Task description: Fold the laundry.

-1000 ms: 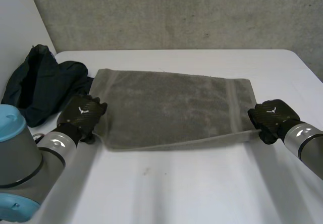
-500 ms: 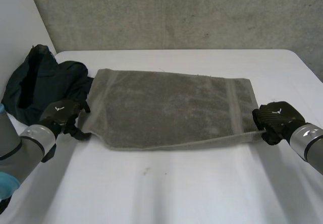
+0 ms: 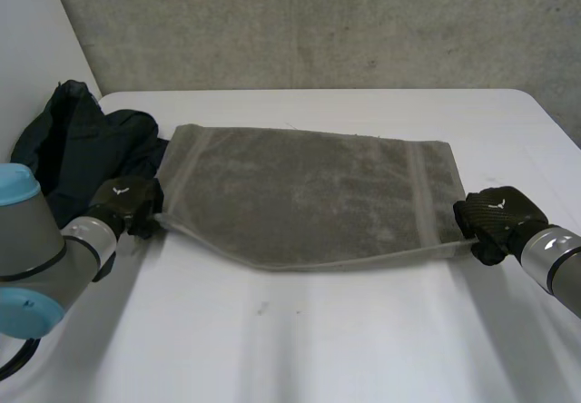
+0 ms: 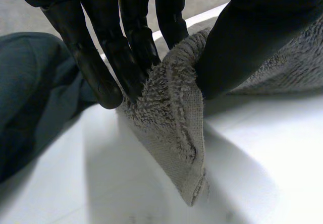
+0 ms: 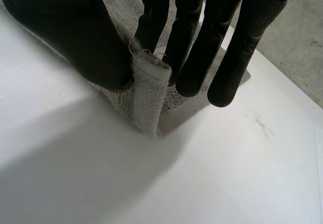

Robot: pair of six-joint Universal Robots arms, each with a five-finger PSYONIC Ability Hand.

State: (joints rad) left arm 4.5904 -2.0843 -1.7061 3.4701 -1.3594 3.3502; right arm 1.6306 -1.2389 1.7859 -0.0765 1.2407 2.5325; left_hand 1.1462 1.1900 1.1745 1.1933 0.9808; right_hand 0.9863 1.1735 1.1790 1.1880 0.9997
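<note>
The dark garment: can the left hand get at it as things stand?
Probably yes: the left hand lies beside the dark garment, nothing between. But it pinches a corner of the towel and must release that first.

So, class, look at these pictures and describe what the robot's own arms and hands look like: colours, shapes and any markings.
The left arm and right arm are thick grey tubes; the left one carries a rounded light-blue cap on its joint. The left hand and right hand are black, each with a small white mark on its back. Their fingers are slim and smooth with rounded tips.
</note>
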